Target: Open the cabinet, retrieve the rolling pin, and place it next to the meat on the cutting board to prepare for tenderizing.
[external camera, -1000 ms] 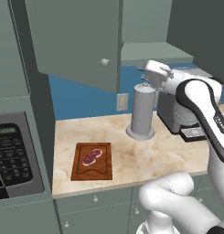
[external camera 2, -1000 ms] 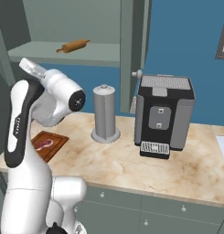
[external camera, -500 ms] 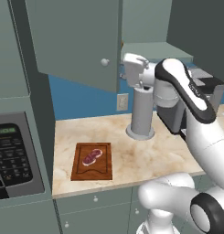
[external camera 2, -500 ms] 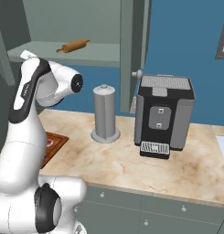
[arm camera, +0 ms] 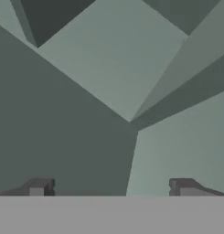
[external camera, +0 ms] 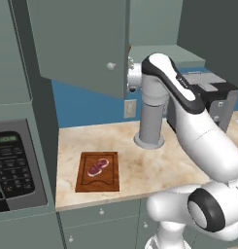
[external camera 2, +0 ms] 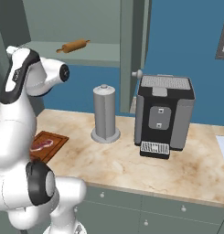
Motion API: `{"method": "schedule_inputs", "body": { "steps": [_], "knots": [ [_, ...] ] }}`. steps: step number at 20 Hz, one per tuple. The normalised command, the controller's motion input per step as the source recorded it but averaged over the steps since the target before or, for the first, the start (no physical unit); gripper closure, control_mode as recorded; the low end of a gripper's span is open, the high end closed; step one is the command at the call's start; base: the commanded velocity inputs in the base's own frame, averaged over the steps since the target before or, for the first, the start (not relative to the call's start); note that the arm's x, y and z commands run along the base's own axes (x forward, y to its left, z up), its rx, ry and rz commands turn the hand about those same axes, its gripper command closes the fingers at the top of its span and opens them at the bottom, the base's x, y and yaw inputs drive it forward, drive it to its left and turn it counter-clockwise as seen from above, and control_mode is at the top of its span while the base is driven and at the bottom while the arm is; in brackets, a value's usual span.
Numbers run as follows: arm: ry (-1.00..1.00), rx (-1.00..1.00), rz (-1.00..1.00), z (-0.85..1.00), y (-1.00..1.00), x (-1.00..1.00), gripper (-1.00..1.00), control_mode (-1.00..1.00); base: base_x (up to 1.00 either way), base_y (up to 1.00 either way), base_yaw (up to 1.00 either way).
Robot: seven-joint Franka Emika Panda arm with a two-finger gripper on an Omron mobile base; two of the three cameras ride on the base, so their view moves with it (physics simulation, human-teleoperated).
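Note:
The cabinet (external camera: pixel 76 44) is open, its left door swung out with a round knob. Inside, the tan rolling pin (external camera 2: pixel 73 45) lies on the shelf of the cabinet (external camera 2: pixel 81 20). My gripper (arm camera: pixel 111 189) is open, its two fingertips (arm camera: pixel 39 187) wide apart with nothing between them, facing bare grey-green cabinet surfaces. My hand is raised by the open door's edge, partly hidden behind it in the left base view. The cutting board (external camera: pixel 97 171) lies on the counter at the left with the meat (external camera: pixel 98 167) on it; the board (external camera 2: pixel 49 142) and meat (external camera 2: pixel 41 145) also appear beside my arm.
A grey upright cylinder on a round base (external camera 2: pixel 104 114) stands mid-counter under the cabinet. A black coffee machine (external camera 2: pixel 164 116) sits to its right. The right cabinet door (external camera 2: pixel 131 45) hangs open edge-on. A tall unit with a black oven panel (external camera: pixel 16 165) borders the counter's left end.
My arm has swung left from in front of the coffee machine, over the grey cylinder, and my hand has reached the open cabinet at the door's edge. Nothing else has moved.

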Motion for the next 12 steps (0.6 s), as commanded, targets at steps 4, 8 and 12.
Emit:
{"method": "schedule_inputs", "body": {
  "steps": [4,8,12],
  "knots": [
    [0.00,-0.01,0.10,0.00,0.94,0.00,-1.00,-1.00,0.00,0.00,0.00],
    [0.00,-0.03,0.09,0.00,0.99,0.00,-1.00,-1.00,0.00,0.00,0.00],
    [0.00,-0.05,0.07,0.00,1.00,0.00,-1.00,-1.00,0.00,0.00,0.00]
  ]
}}
